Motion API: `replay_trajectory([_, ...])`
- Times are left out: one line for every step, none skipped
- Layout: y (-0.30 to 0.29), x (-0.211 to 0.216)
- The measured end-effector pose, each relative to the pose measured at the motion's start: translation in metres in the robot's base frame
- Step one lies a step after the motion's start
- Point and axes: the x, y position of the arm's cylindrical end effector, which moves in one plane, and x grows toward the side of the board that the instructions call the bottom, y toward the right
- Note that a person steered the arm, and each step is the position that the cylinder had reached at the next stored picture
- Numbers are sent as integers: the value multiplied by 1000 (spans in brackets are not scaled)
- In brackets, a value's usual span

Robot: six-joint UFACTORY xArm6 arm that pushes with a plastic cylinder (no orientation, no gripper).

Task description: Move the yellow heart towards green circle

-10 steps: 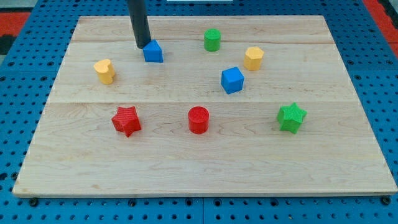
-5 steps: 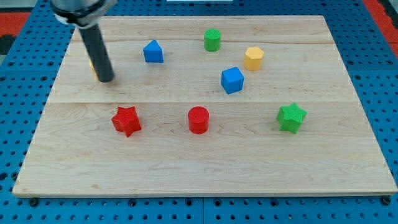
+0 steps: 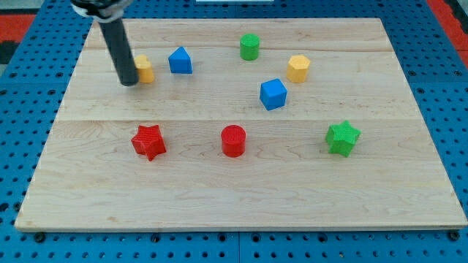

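Observation:
The yellow heart (image 3: 144,69) lies on the wooden board at the upper left, partly hidden by my rod. My tip (image 3: 129,82) is against the heart's lower left side. The green circle (image 3: 250,46) stands near the view's top, right of centre. A blue triangular block (image 3: 180,61) sits between the heart and the green circle, close to the heart's right.
A yellow hexagon (image 3: 297,68) and a blue cube (image 3: 273,93) lie at the right of centre. A red star (image 3: 148,141), a red circle (image 3: 233,140) and a green star (image 3: 342,137) lie in a row lower down. The board's edge (image 3: 241,226) runs along the bottom.
My tip swung from beside the blue triangular block to the left of the yellow heart, then pushed the heart up and to the right, nearer the blue block.

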Motion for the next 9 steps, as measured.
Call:
replay_trajectory([-6,-37])
replay_trajectory([43,0])
replay_trajectory([84,48])
replay_trajectory([52,72])
replay_trajectory([105,70])
replay_trajectory([151,64])
replay_trajectory([114,64])
replay_trajectory([98,55])
replay_trajectory([137,42])
